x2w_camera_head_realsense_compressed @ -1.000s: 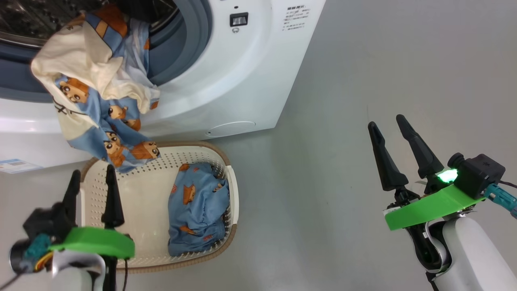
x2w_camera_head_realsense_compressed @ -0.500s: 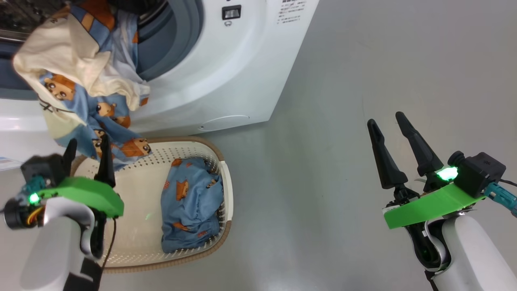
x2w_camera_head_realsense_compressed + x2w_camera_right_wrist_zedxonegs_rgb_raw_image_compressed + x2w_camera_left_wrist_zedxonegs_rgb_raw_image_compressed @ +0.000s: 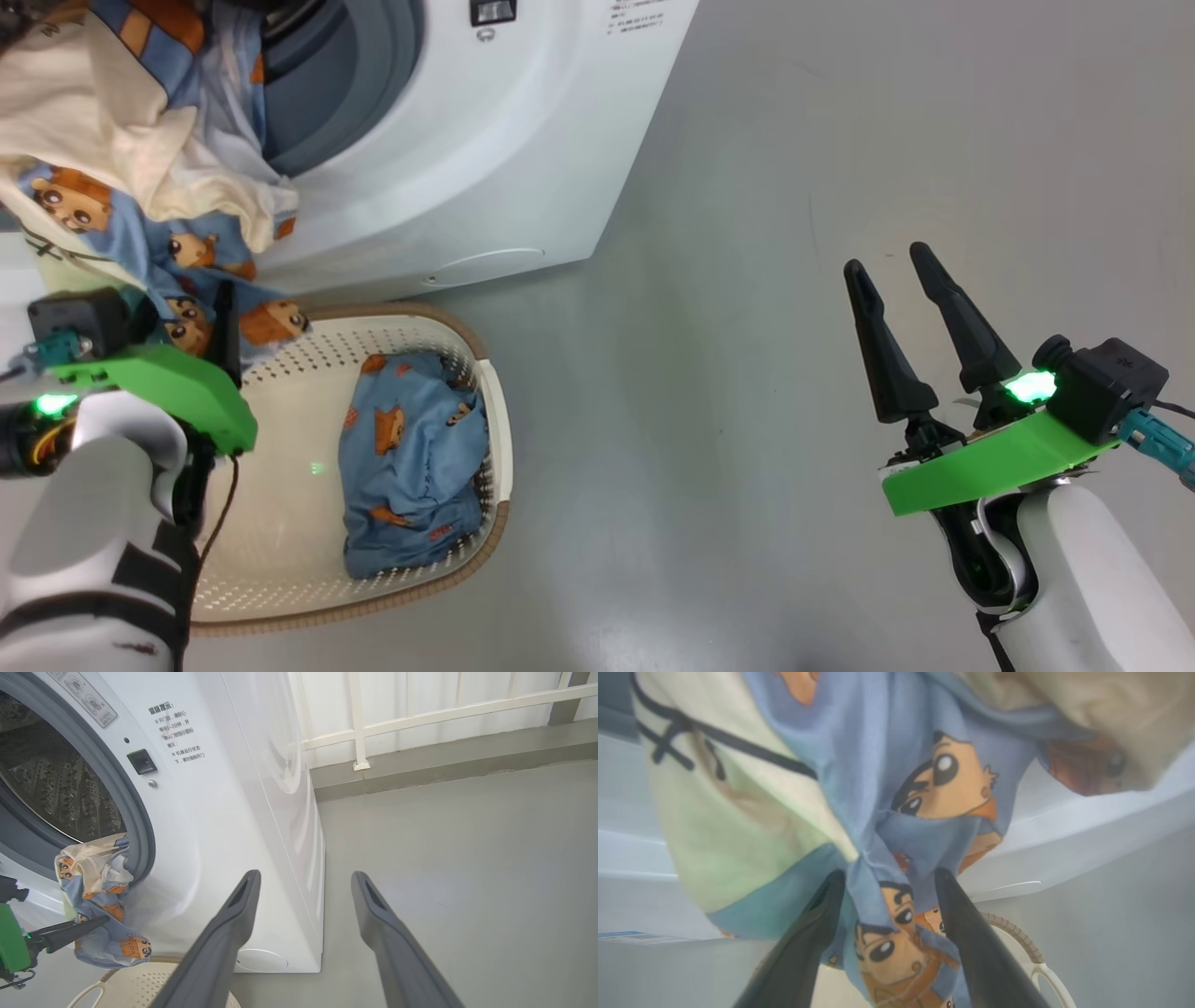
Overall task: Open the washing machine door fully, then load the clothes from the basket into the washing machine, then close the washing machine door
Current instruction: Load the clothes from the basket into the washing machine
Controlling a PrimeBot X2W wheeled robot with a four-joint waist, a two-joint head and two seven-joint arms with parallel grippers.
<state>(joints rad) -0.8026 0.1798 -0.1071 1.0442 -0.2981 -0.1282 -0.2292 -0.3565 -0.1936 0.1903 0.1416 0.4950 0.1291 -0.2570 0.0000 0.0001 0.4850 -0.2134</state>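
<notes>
The white washing machine (image 3: 485,168) stands at the top left with its drum mouth open; its door is out of view. A cream and blue cartoon-print garment (image 3: 121,187) hangs out of the drum over the front. My left gripper (image 3: 187,303) is raised under it, open. In the left wrist view the garment's lower folds (image 3: 878,788) dangle between the spread fingers of that gripper (image 3: 889,882). Another blue garment (image 3: 411,467) lies in the cream basket (image 3: 280,429) on the floor. My right gripper (image 3: 887,257) is open and empty, far to the right.
Bare grey floor (image 3: 747,280) stretches between the basket and my right arm. In the right wrist view, the machine's side (image 3: 280,812) stands close on the left and a white railing (image 3: 420,718) runs along the back wall.
My left gripper has moved from over the basket to the hanging garment, and its fingers now straddle the lower folds. The head camera has shifted; the right arm has held still.
</notes>
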